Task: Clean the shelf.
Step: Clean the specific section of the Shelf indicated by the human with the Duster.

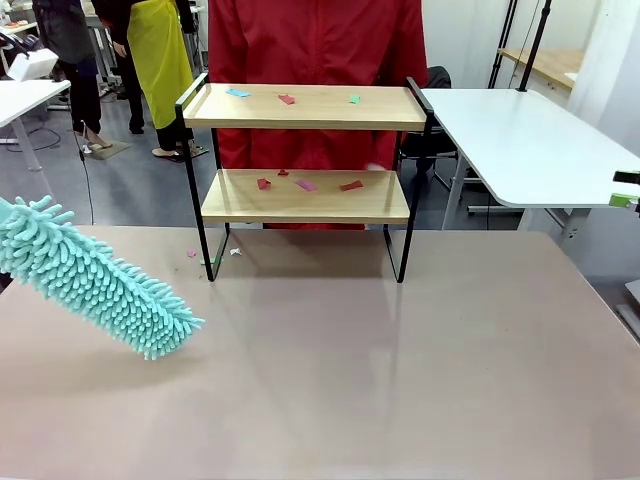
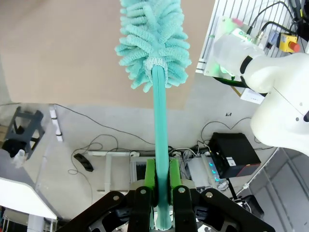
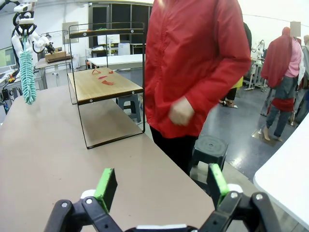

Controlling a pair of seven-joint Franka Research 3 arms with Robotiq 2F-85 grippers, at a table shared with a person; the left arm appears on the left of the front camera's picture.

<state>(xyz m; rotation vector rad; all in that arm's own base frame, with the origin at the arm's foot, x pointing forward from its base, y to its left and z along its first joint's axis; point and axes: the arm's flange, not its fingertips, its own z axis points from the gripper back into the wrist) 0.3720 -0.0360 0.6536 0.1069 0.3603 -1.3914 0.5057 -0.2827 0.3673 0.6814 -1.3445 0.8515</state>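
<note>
The shelf stands at the far middle of the brown table, a two-tier rack of wooden boards in a black frame. Paper scraps lie on its top board and its lower board. My left gripper is shut on the handle of a teal fluffy duster. The duster head hangs low over the table's left side, apart from the shelf. My right gripper stands open and holds nothing, over the table's right side. The right wrist view takes in the shelf and the duster.
A person in a red jacket stands right behind the shelf, one hand at the waist. A few scraps lie on the table by the shelf's left foot. A white table is at the far right.
</note>
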